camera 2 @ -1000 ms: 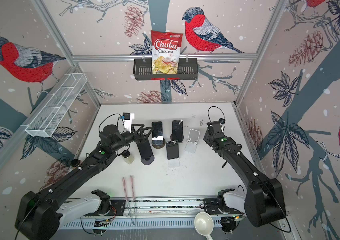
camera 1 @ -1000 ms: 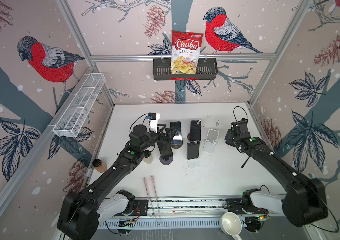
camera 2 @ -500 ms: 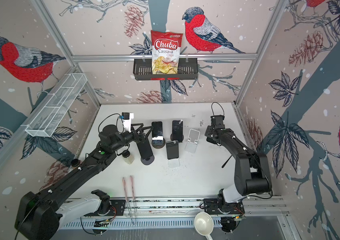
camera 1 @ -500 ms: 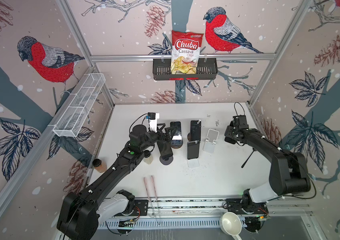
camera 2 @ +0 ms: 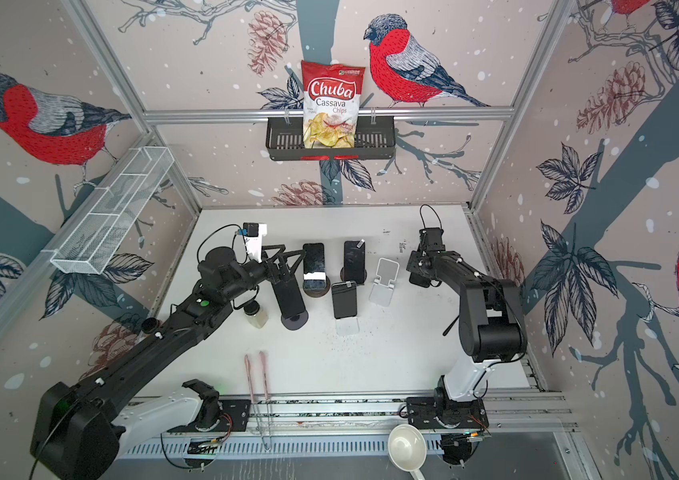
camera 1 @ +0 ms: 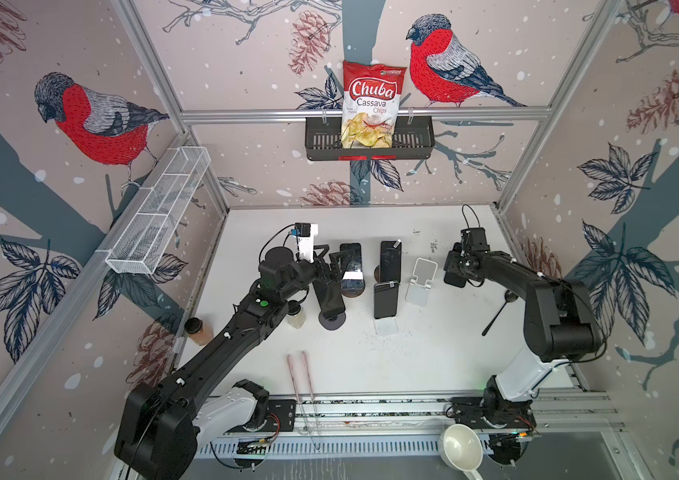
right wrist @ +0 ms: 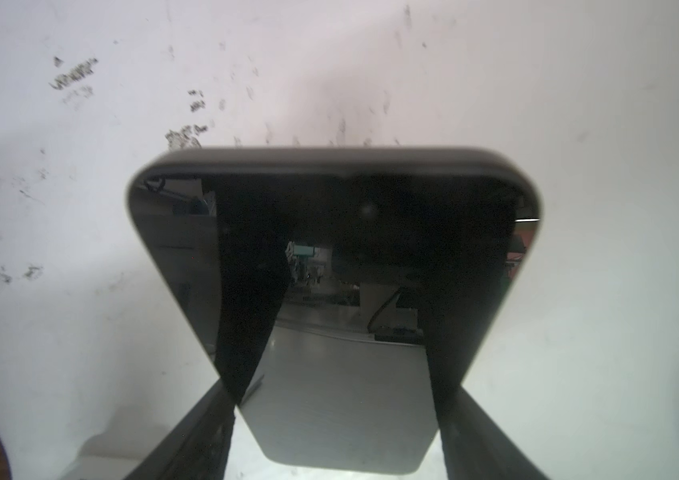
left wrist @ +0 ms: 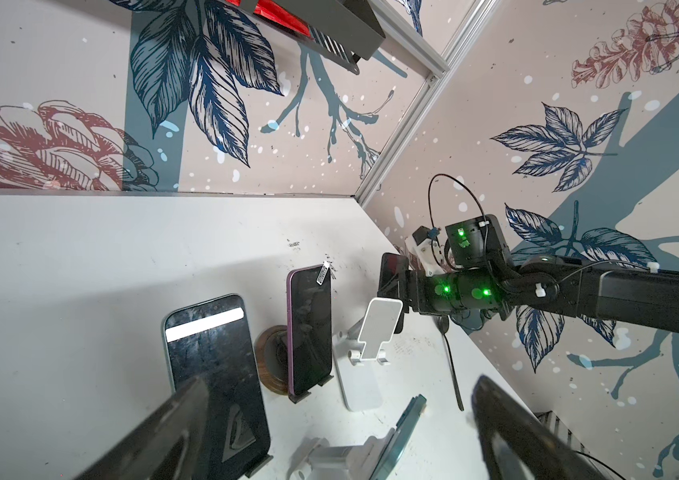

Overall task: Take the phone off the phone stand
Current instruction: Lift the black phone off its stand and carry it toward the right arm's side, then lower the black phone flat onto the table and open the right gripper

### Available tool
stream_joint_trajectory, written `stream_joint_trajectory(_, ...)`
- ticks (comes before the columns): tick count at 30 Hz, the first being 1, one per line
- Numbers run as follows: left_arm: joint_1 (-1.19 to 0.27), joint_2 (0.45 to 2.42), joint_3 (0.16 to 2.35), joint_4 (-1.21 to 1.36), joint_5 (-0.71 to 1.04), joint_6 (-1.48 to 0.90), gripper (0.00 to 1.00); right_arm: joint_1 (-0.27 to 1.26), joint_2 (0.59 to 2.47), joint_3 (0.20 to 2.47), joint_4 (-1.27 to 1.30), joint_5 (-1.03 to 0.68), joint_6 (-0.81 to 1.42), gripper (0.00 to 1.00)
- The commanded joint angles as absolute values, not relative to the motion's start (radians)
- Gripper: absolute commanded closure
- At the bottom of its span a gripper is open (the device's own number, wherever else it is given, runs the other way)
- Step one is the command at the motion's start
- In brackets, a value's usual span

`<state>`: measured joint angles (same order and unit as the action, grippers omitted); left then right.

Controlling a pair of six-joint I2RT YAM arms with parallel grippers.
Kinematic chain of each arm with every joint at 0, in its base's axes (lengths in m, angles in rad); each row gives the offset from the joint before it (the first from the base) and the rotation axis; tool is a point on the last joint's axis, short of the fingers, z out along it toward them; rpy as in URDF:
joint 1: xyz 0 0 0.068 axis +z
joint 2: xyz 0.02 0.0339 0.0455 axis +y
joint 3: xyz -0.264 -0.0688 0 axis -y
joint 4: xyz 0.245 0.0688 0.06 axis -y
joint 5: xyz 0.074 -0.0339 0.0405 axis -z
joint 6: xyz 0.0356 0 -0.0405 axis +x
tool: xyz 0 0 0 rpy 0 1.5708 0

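right end effector (camera 1: pixel 457 271) grips the phone (right wrist: pixel 371 199) – arm has folded upright

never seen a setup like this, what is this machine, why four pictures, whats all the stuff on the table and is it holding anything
These are two black robot arms mounted at the front of a white table, each ending in a two-finger gripper. Two pictures look down from overhead and are nearly identical; the other two come from small cameras on the arms' wrists. On the table are several propped phones, an empty white stand, a spoon and a small jar. The right gripper is closed on a dark phone, off any stand. The left gripper is open and empty, close to another phone.
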<state>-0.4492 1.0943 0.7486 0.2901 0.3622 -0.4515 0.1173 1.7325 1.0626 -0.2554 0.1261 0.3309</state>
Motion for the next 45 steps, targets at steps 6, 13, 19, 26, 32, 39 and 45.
stream_joint_trajectory(6, -0.449, 1.091, 0.759, 0.285, 0.343, -0.435, 0.02, 0.115, 1.825, 1.147, -0.23, 0.093, 0.297, 0.38)
stream_joint_trajectory(13, -0.449, 1.091, 0.763, 0.277, 0.336, -0.429, 0.02, 0.115, 1.905, 1.205, -0.237, 0.058, 0.288, 0.38)
stream_joint_trajectory(19, -0.449, 1.092, 0.758, 0.279, 0.333, -0.428, 0.02, 0.115, 1.952, 1.241, -0.254, 0.053, 0.271, 0.38)
stream_joint_trajectory(26, -0.449, 1.092, 0.753, 0.282, 0.325, -0.427, 0.02, 0.116, 1.982, 1.263, -0.259, 0.06, 0.259, 0.39)
stream_joint_trajectory(32, -0.449, 1.09, 0.746, 0.285, 0.318, -0.427, 0.02, 0.118, 2.008, 1.288, -0.276, 0.087, 0.227, 0.39)
stream_joint_trajectory(39, -0.449, 1.091, 0.741, 0.288, 0.319, -0.426, 0.02, 0.121, 2.054, 1.347, -0.314, 0.102, 0.135, 0.33)
stream_joint_trajectory(45, -0.449, 1.073, 0.729, 0.294, 0.317, -0.428, 0.02, 0.129, 2.105, 1.405, -0.374, 0.085, 0.049, 0.29)
